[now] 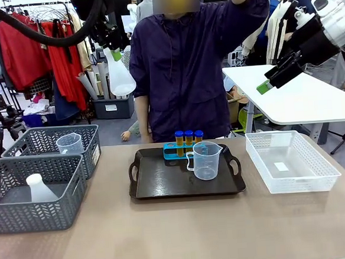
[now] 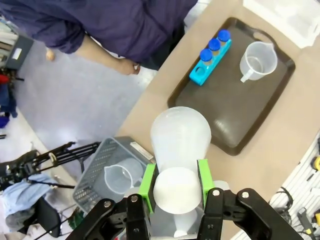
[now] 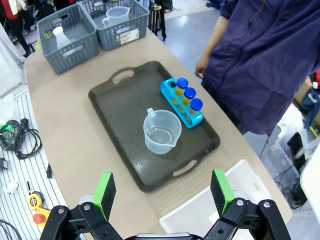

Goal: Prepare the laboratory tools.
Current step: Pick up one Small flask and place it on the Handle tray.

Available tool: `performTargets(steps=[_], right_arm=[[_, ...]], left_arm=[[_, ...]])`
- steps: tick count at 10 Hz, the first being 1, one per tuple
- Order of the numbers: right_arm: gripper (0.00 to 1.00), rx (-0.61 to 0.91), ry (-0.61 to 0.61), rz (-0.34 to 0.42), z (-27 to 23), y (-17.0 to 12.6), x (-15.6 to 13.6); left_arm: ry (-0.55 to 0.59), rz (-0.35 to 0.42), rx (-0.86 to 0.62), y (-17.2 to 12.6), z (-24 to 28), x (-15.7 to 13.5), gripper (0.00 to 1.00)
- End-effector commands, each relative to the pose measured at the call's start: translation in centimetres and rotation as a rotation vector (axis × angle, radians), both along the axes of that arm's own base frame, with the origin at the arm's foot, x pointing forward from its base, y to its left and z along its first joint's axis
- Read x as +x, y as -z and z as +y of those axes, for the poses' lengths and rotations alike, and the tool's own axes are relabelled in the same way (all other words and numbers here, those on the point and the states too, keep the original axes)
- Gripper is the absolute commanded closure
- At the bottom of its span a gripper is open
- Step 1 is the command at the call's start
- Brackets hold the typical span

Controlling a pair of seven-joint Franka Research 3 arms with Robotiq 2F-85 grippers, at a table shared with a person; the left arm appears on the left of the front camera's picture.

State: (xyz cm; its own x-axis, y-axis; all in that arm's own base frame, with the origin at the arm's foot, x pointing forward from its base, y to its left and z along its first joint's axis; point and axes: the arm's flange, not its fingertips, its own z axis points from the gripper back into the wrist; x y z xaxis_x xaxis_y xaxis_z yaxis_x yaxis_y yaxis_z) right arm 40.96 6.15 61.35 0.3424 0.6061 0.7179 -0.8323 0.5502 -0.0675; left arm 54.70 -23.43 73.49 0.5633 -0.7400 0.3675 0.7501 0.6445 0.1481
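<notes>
Left of the tray (image 1: 142, 194) two grey baskets stand on the desk (image 1: 186, 235). The near basket (image 1: 25, 220) holds a spare flask (image 1: 37, 189), and the far basket (image 1: 25, 145) holds a spare beaker (image 1: 70, 142).

My left hand (image 1: 115, 53) hangs high above the desk, up and to the left of the tray. It pinches the neck of a white flask (image 1: 121, 78) between its green pads (image 2: 148, 184). The flask's long axis runs straight out along my fingers, wide base leading and tipped a little toward the tray. So the tray lies down and to the right of what I carry. I judge that the setting-down depends on swinging that way and bringing the base flat.

On the tray, a blue rack (image 3: 182, 102) sits along the far edge, toward the person (image 1: 197, 62). It carries three blue-capped tubes (image 3: 189, 93) of amber liquid, and one end hole is empty. A clear beaker (image 1: 205, 161) stands just in front of the rack. I see nothing in it, and its handle points to the tray's left. The tray's left half is bare, and it seems the likeliest spot for the flask.

Right of the tray stands a white basket (image 1: 318, 181) with only a small white slip (image 1: 281, 166) on its floor.

My right hand (image 1: 265, 85) is raised high and right of the tray. Its fingers are spread wide and it holds nothing. My left hand is the nearer one for this move.
</notes>
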Motion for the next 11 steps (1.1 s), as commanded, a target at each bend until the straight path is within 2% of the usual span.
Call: performTargets(steps=[1,8,11], right_arm=[[0.0,0.024,-0.015,-0.009,0.0,0.0,0.2],[0.0,0.024,-0.015,-0.009,0.0,0.0,0.2],[0.0,0.024,-0.015,-0.009,0.0,0.0,0.2]], left_arm=[[0.037,0.022,0.021,1.1,-0.5,-0.6,1.0],[0.114,0.224,0.018,10.8,-3.0,0.4,1.0],[0.123,0.259,-0.001,11.9,-3.2,0.4,1.0]])
